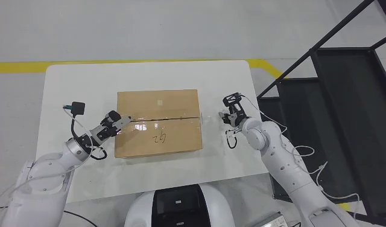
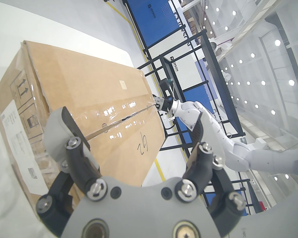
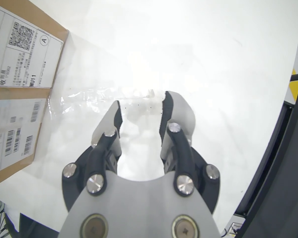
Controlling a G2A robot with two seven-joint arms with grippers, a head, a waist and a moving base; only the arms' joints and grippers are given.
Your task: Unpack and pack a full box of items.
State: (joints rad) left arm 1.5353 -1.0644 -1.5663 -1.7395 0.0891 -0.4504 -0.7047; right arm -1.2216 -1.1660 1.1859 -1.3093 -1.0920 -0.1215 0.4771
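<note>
A closed brown cardboard box (image 1: 158,122) lies in the middle of the white table (image 1: 72,94), its top flaps taped along the centre seam (image 2: 119,120). My left gripper (image 1: 119,122) is at the box's left end, by the seam, fingers open with nothing between them (image 2: 136,125). My right gripper (image 1: 230,115) is a short way off the box's right end, open and empty (image 3: 141,106). A strip of clear tape (image 3: 94,99) trails from the box's labelled side (image 3: 22,58) onto the table just ahead of its fingertips.
A dark metal stair frame (image 1: 325,100) stands right beside the table's right edge, close to my right arm. Yellow floor tape (image 1: 132,62) runs behind the table. Bare table surface lies all around the box.
</note>
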